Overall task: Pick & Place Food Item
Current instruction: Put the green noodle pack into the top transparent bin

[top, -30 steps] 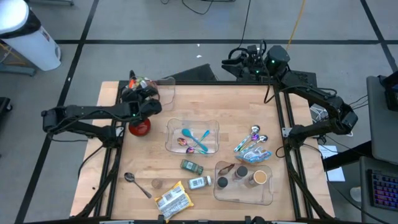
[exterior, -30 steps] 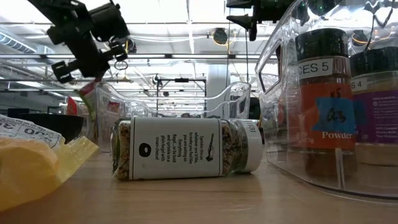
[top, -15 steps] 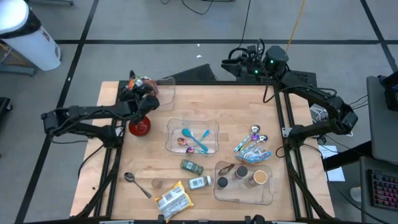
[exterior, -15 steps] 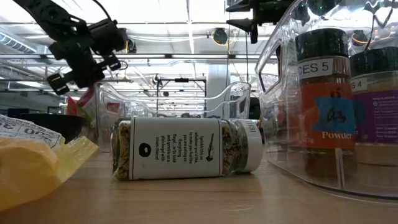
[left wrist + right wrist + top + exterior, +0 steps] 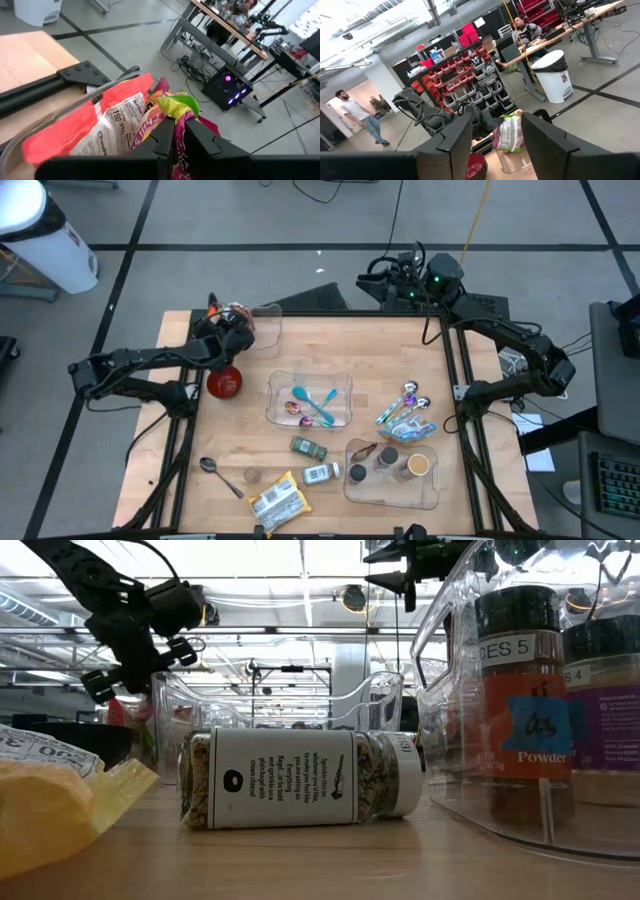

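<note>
Presently, L gripper [image 5: 175,131] pinches a snack bag [image 5: 172,107] between nearly closed jaws, over a clear bin [image 5: 265,325] w/ other packets. R gripper [image 5: 496,132]: jaws spread, idle beyond table edge. Risk: thin crinkly foil may slip out if grip loosens early.

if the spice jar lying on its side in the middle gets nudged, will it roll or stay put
The spice jar lies on its round side on bare wood, so it would probably roll. Its smooth label may be slippery, and being nearly full it likely feels fairly heavy.
</note>
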Controlling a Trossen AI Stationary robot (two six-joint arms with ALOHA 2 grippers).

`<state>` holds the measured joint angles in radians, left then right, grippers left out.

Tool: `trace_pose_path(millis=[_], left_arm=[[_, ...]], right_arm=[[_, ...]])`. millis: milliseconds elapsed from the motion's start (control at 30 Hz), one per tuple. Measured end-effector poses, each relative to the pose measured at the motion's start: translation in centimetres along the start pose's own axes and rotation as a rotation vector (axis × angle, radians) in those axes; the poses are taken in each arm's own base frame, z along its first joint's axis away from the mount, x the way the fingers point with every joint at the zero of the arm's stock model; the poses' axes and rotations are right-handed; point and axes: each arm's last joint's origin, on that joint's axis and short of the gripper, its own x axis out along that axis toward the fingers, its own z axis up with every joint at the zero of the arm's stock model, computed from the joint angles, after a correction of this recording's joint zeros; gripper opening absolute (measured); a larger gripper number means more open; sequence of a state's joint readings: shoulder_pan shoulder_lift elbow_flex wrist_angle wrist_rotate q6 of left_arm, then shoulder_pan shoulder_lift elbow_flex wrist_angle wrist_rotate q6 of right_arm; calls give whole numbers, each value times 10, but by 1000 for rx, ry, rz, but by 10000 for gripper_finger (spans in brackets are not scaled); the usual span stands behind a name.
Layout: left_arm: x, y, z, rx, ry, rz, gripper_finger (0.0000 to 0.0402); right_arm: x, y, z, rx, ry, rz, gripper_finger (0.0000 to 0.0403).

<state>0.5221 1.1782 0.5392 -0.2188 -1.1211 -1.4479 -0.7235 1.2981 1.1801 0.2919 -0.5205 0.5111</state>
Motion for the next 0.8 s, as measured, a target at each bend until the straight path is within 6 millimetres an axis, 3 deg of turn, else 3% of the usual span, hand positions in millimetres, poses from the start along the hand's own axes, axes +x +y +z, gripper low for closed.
trace_pose_path(millis=[400, 800], left_arm=[[6, -18, 9, 110, -53, -70, 44], [19, -16, 12, 113, 58, -77, 136]], right_arm=[[4, 6, -7, 13, 41, 14, 162], [6, 9, -9, 16, 53, 21, 162]])
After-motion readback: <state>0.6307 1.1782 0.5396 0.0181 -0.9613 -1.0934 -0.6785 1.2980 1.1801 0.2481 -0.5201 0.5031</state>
